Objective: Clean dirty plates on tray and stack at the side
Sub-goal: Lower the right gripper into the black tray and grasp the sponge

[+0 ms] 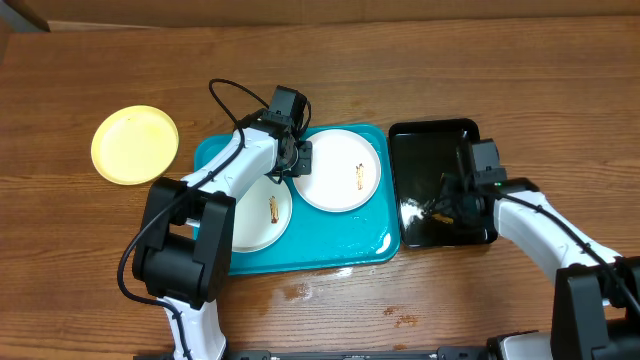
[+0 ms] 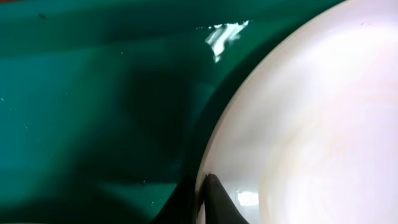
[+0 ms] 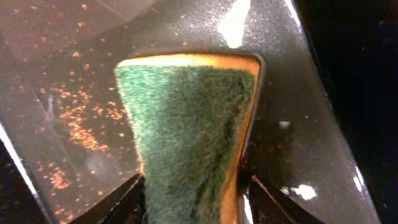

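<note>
**Plate Handling: Rim Grasp and Sponge Pickup**

**Location.** Two plates lie flat in the turquoise rectangular plastic tray (image 1: 300, 258) at frame centre. The upper white round plate (image 1: 338, 170) is toward the tray's upper right, and the lower white round plate (image 1: 262, 215) is toward its lower left. Each carries a small brown smear. The pale yellow round plate (image 1: 135, 145) lies apart on the wooden table (image 1: 450, 60), at the upper left of the frame.

**Gripper state.** The left gripper (image 1: 296, 158) sits at the left rim of the upper white round plate, jaws closed to almost nothing. In the left wrist view two dark fingers lie at the plate edge, one on each side of the rim; whether the rim is pinched cannot be determined. The right gripper (image 3: 194, 198) is over the glossy black rectangular tray (image 1: 430, 135). Its jaws are roughly half open and flank the green-and-yellow scouring sponge (image 3: 186, 124); firm contact cannot be confirmed.

**Handling.** By appearance, the plates are light, stiff, shallow and smooth. A wet sheen shows on the tray, so expect a plate to slip and slide under scrubbing. Take hold at the raised rim only, on the side away from the smear, so the sponge has a free path. The sponge looks soft and compressible; grasp it across its narrow sides.
</note>
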You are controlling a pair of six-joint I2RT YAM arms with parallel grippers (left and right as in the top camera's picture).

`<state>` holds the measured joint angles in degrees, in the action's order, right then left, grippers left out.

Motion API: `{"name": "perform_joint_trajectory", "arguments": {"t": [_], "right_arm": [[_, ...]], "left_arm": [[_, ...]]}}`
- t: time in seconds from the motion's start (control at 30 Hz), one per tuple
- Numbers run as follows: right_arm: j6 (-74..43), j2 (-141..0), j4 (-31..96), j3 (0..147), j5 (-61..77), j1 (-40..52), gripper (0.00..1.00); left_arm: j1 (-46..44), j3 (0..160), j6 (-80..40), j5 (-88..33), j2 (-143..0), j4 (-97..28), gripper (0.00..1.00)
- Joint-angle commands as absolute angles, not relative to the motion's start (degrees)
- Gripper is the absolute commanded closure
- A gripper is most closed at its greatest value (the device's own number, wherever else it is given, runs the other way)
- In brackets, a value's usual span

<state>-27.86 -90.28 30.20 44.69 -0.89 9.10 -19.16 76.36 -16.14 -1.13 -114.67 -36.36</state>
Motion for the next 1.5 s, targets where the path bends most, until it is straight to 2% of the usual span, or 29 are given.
{"name": "perform_joint_trajectory", "arguments": {"t": [0.0,0.1,0.33,0.47,0.57,0.73,0.83,0.87,0.97,1.0,1.03,1.1,1.17,1.47], "right_arm": [[-27.9,-90.5,29.5,43.8,-5.7,9.3,0.47],[-23.6,-90.5,29.9,44.8,-6.6,9.3,0.52],[-22.5,-90.5,32.6,47.4,-6.4,9.3,0.53],[-22.4,-90.5,34.5,47.2,-6.4,9.3,0.45],[-20.6,-90.5,34.6,47.2,-6.4,9.3,0.45],[-19.6,-90.5,34.8,47.2,-6.4,9.3,0.67],[-19.7,-90.5,34.8,47.2,-6.3,9.3,0.93],[-19.7,-90.5,34.8,47.2,-6.1,9.3,0.96],[-19.6,-90.5,34.9,47.9,-5.7,9.3,0.96],[-19.0,-90.5,35.4,48.7,-5.7,9.3,0.83],[-18.4,-90.5,36.2,49.8,-5.7,9.3,0.65],[-17.4,-90.5,37.7,52.0,-5.7,9.3,0.53],[-17.3,-90.5,38.5,54.1,-5.7,9.3,0.49],[-17.1,-91.0,31.8,52.7,-9.8,9.3,0.49]], "left_arm": [[-19.5,76.0,-16.7,0.0,-115.6,-36.4,0.9],[-19.5,76.0,-16.7,0.0,-115.6,-36.4,0.89],[-19.5,76.0,-16.8,0.0,-115.6,-36.3,0.89],[-19.5,76.0,-16.8,0.0,-115.6,-36.3,0.88],[-19.5,76.0,-16.8,0.0,-115.6,-36.3,0.89],[-19.5,76.0,-16.7,0.0,-115.6,-36.3,0.88],[-19.5,76.0,-16.7,0.0,-115.6,-36.3,0.88],[-19.5,76.0,-16.7,0.0,-115.6,-36.3,0.88],[-19.5,76.0,-16.8,0.0,-115.6,-36.3,0.88],[-19.5,76.0,-16.8,0.0,-115.6,-36.3,0.88],[-19.5,76.0,-16.7,0.0,-115.6,-36.3,0.87],[-19.5,76.0,-16.7,0.0,-115.6,-36.3,0.87],[-19.5,76.0,-16.7,0.0,-115.6,-36.3,0.86],[-19.5,76.0,-16.8,0.0,-115.6,-36.3,0.85]]}}
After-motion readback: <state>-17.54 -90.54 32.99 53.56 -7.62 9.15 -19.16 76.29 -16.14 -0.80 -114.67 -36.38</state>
